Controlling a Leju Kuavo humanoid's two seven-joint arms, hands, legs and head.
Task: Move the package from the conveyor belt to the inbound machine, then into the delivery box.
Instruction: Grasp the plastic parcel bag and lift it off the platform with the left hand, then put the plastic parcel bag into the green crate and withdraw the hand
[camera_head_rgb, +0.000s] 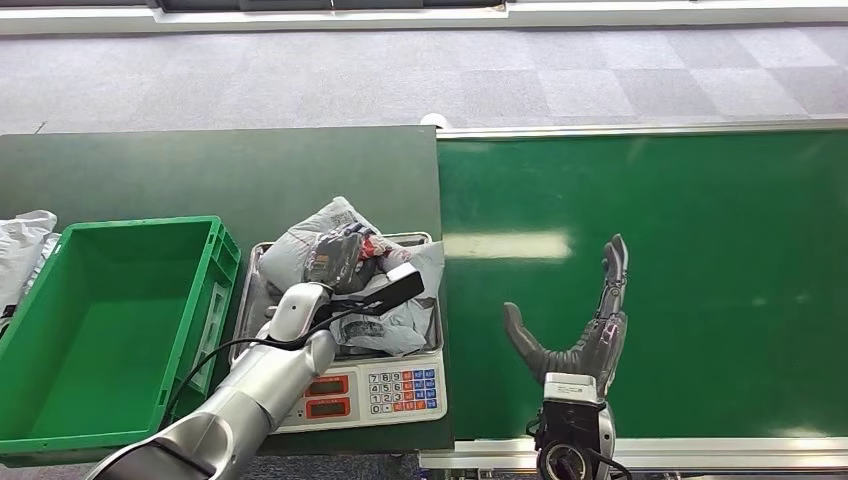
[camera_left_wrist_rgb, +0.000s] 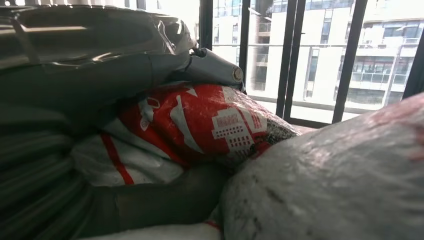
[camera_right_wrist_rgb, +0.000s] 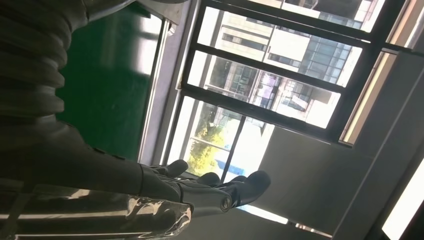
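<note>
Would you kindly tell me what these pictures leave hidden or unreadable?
- Scale tray: in the head view, the grey plastic package and the left hand cover most of the silver weighing scale.
- Scale display: red digits too small to read.
- White bag: cut off by the edge and the green plastic crate.

Bright daylight; glare streak on conveyor belt (camera_head_rgb: 505, 245) (wrist views backlit, foreground blurred).

White bags (camera_head_rgb: 25, 245) lie left of the green crate (partly cut off); grey carpet (camera_head_rgb: 400, 75) beyond.
</note>
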